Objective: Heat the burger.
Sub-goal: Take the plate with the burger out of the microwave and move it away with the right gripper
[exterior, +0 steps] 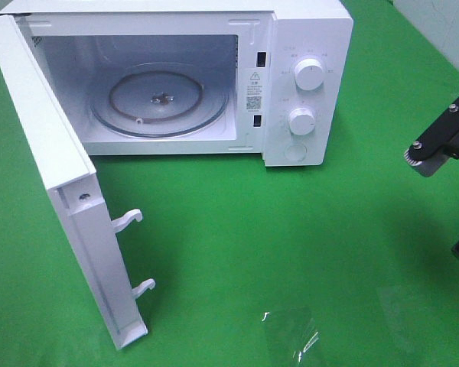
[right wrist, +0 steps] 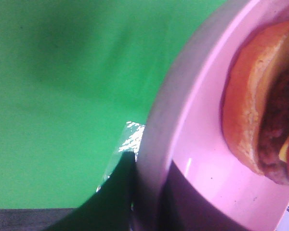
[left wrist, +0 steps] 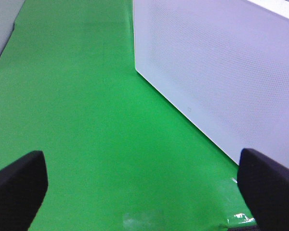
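The burger (right wrist: 253,101), golden-brown bun with dark filling, lies on a round pink plate (right wrist: 183,120), filling the right wrist view; both are outside the exterior view. My right gripper (right wrist: 147,204) appears shut on the plate's rim, with dark finger shapes on either side of it. Only part of the right arm (exterior: 444,141) shows at the right edge of the exterior view. My left gripper (left wrist: 144,192) is open and empty above the green cloth beside the microwave door (left wrist: 221,72). The white microwave (exterior: 306,76) stands at the back with its glass turntable (exterior: 161,99) bare.
The microwave door (exterior: 69,199) is swung fully open toward the front left, its two latch hooks (exterior: 130,220) sticking out. A shiny clear patch (exterior: 291,336) lies on the green cloth (exterior: 291,229) near the front edge. Two knobs (exterior: 310,75) sit on the control panel.
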Available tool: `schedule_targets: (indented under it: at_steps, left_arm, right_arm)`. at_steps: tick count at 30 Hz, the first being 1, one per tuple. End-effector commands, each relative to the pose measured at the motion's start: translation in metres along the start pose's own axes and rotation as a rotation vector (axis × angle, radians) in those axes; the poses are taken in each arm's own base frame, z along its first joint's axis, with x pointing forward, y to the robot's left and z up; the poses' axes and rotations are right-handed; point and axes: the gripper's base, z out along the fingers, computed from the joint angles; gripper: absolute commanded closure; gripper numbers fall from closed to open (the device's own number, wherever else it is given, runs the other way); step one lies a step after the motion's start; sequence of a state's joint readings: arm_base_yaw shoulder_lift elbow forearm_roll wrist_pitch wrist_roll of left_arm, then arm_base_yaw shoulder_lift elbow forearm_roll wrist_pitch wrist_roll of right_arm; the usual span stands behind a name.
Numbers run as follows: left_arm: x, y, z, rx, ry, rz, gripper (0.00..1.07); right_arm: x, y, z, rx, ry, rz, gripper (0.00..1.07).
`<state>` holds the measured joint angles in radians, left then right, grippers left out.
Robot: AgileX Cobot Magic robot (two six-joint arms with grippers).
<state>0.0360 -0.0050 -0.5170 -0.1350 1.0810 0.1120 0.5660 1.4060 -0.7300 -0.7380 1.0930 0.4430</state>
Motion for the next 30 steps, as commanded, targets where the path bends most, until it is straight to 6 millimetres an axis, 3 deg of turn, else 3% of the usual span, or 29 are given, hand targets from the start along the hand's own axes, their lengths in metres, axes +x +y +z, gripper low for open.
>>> schedule_targets:
  at_steps: [1,30]
  left_arm:
    - [0.001,0.000,-0.002,-0.003,-0.029,-0.002,0.07]
    - [0.001,0.000,-0.002,-0.003,-0.029,-0.002,0.07]
  right_arm:
    - [-0.008,-0.005,0.012,0.050,0.005,0.023,1.07]
    - [-0.035,0.042,0.078,-0.029,0.067,0.077,1.04]
